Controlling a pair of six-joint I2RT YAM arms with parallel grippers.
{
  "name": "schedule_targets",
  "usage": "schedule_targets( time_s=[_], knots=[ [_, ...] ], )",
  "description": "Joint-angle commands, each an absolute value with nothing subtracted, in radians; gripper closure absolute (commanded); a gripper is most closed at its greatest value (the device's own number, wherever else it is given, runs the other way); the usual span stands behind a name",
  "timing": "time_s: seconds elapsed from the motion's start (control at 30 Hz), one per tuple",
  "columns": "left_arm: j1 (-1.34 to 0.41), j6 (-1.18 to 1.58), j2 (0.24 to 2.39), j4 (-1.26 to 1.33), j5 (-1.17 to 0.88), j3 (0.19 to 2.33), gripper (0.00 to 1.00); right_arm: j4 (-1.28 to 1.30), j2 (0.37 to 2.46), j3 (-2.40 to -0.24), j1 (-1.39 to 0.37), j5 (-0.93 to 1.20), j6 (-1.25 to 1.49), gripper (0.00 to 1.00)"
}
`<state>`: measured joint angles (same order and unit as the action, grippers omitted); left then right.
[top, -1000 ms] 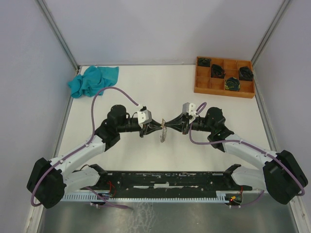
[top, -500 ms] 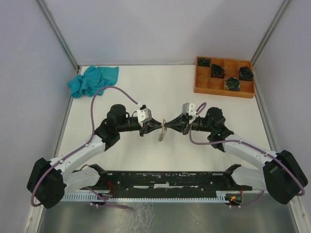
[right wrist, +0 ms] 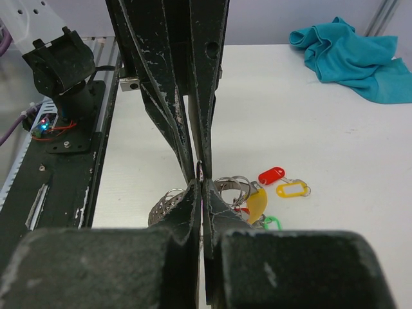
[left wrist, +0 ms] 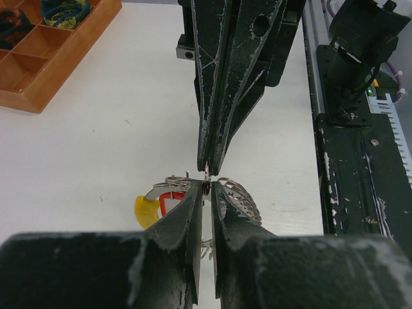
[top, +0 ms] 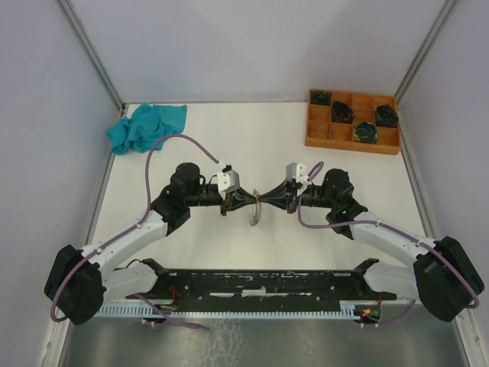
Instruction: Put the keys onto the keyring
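The keyring (top: 257, 214), a silvery ribbed ring, hangs just under the spot where both grippers meet tip to tip above the table's middle. My left gripper (left wrist: 206, 188) has its jaws almost together, pinching a thin wire loop of the keyring (left wrist: 239, 193). My right gripper (right wrist: 201, 184) is shut on the same loop from the opposite side. Two keys lie on the table, one with a red tag (right wrist: 271, 175) and one with a yellow tag (right wrist: 293, 189). A green tag (right wrist: 273, 223) peeks out beside the right finger.
An orange wooden tray (top: 317, 131) with black coils in its compartments stands at the back right. A teal cloth (top: 145, 126) lies crumpled at the back left. The black rail (top: 260, 283) runs along the near edge between the arm bases.
My left gripper's jaws have narrowed onto the loop. The meeting point of both grippers and the hanging keyring have hardly moved. The right gripper stays shut.
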<state>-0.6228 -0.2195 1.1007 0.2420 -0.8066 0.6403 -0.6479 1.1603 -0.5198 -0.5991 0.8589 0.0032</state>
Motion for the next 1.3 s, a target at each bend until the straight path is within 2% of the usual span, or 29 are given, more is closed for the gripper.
schedule_targets(
  time_s=[0.0, 0.2, 0.3, 0.53, 0.97, 1.17, 1.27],
  knots=[
    [-0.616, -0.190, 1.102, 0.294, -0.848, 0.685, 0.85, -0.682, 1.156, -0.571, -0.598, 0.900, 0.004, 0.99],
    [-0.617, -0.194, 1.106, 0.285, -0.862, 0.689, 0.96, -0.679, 1.162, -0.577, -0.598, 0.902, 0.005, 0.99],
    [-0.617, -0.198, 1.107, 0.278, -0.865, 0.692, 0.97, -0.678, 1.159, -0.576, -0.599, 0.900, 0.005, 0.99],
    [-0.617, -0.198, 1.109, 0.275, -0.867, 0.690, 0.89, -0.684, 1.154, -0.578, -0.598, 0.900, 0.008, 0.99],
    [-0.617, -0.197, 1.121, 0.270, -0.864, 0.692, 0.85, -0.707, 1.144, -0.573, -0.599, 0.893, 0.019, 0.99],
    [-0.618, -0.202, 1.119, 0.264, -0.864, 0.696, 0.96, -0.704, 1.145, -0.573, -0.598, 0.892, 0.021, 0.99],
    [-0.617, -0.218, 1.111, 0.242, -0.850, 0.701, 0.97, -0.666, 1.134, -0.576, -0.598, 0.878, 0.009, 0.98]
  ],
)
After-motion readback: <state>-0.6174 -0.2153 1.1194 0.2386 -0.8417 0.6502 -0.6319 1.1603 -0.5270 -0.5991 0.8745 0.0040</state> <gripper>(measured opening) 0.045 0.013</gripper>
